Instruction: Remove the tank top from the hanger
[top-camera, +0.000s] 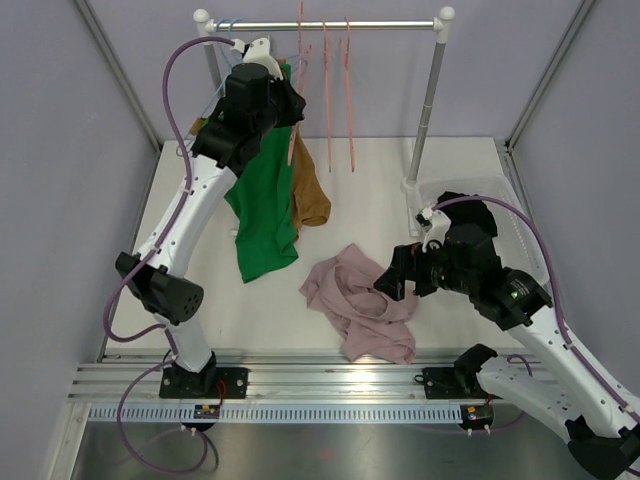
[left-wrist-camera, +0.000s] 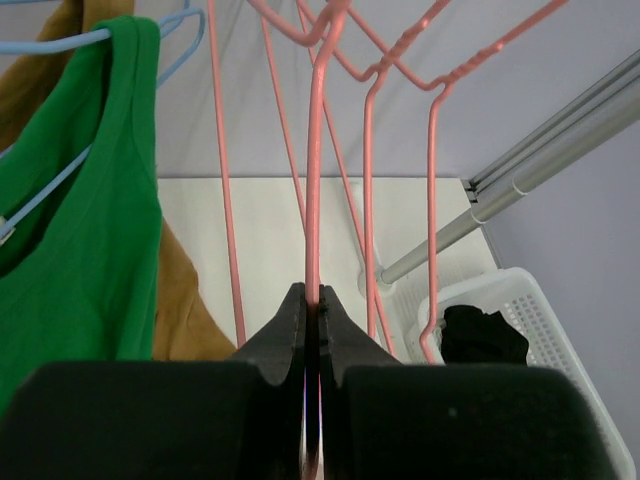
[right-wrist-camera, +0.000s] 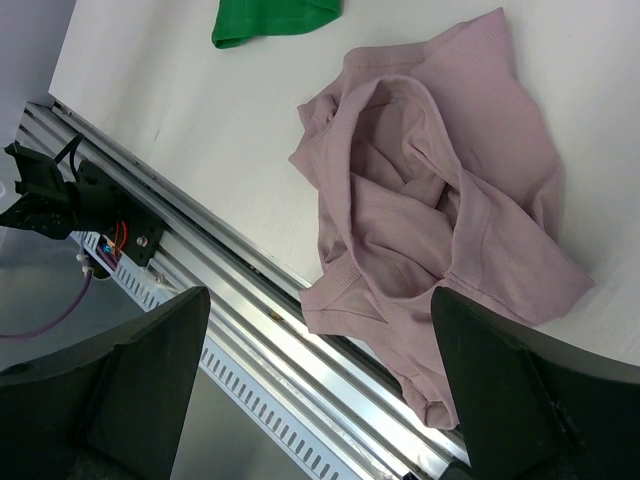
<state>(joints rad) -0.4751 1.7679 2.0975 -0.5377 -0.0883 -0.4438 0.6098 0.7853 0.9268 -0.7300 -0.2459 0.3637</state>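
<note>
A green tank top (top-camera: 262, 205) hangs on a light-blue hanger (left-wrist-camera: 75, 42) at the left of the rack; it also shows in the left wrist view (left-wrist-camera: 80, 230). A pink tank top (top-camera: 360, 300) lies crumpled on the table, off any hanger. My left gripper (top-camera: 292, 105) is up at the rack, shut (left-wrist-camera: 315, 292) on the wire of an empty pink hanger (left-wrist-camera: 314, 180), to the right of the green top. My right gripper (top-camera: 392, 278) hovers open (right-wrist-camera: 320, 295) just above the pink top (right-wrist-camera: 440, 200), holding nothing.
A brown garment (top-camera: 310, 200) hangs behind the green top. Several empty pink hangers (top-camera: 350, 90) hang on the rod (top-camera: 330, 25). A white basket (left-wrist-camera: 545, 310) holding a black cloth (left-wrist-camera: 482, 335) stands at the right. The metal rail (right-wrist-camera: 230, 300) runs along the near edge.
</note>
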